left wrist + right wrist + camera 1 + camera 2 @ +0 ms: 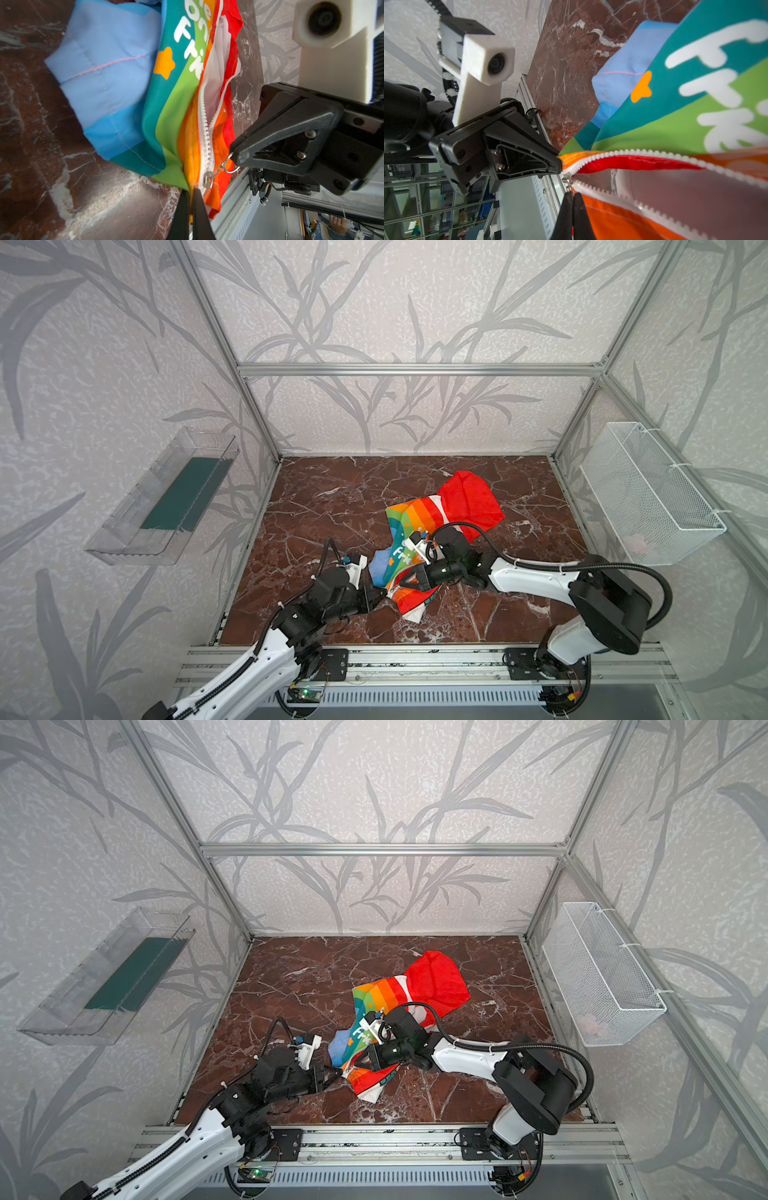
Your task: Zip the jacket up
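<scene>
The jacket point(419, 526) lies crumpled on the marble table point(332, 497), a little right of the middle in both top views, with its red hood point(469, 497) toward the far wall and its hem toward the robot. Both grippers meet at that near hem, close beside each other. The left gripper point(191, 193) is clenched on the fabric at the very bottom of the white zipper point(205, 133), its fingers pressed together with the orange edge between them. The right gripper point(572, 195) comes in from the other side, over the rainbow front, and is pinched tight on the metal zipper pull point(227, 166), whose ring disappears between its tips. The slider sits at the bottom end, just beside the left gripper's tips, and beyond it the two rows of teeth spread apart, showing the pale lining.
</scene>
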Action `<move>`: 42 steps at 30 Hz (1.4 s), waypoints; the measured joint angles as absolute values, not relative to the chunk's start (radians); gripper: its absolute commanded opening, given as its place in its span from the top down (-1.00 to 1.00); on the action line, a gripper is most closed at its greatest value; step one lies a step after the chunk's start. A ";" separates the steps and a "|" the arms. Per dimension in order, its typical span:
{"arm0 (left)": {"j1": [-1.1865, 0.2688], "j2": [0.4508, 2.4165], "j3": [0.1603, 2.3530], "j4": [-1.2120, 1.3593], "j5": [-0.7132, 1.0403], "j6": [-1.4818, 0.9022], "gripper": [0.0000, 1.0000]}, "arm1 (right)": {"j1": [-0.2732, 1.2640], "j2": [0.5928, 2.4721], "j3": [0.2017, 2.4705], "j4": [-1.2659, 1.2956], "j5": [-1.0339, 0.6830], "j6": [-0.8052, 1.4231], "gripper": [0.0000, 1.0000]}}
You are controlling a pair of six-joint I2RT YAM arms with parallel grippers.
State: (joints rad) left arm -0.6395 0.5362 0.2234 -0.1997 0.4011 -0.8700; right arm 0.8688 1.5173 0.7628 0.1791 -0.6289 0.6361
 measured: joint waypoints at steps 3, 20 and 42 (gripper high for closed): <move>-0.640 0.521 0.226 -0.197 0.406 -0.872 1.00 | 0.878 1.467 0.793 0.078 -0.565 0.574 1.00; -0.598 0.542 0.345 -0.418 0.313 -0.807 1.00 | 0.827 1.350 0.921 -0.298 -0.115 0.422 1.00; -0.437 0.975 0.938 -0.700 0.100 -0.225 1.00 | 0.568 1.114 0.902 -0.464 0.143 0.485 1.00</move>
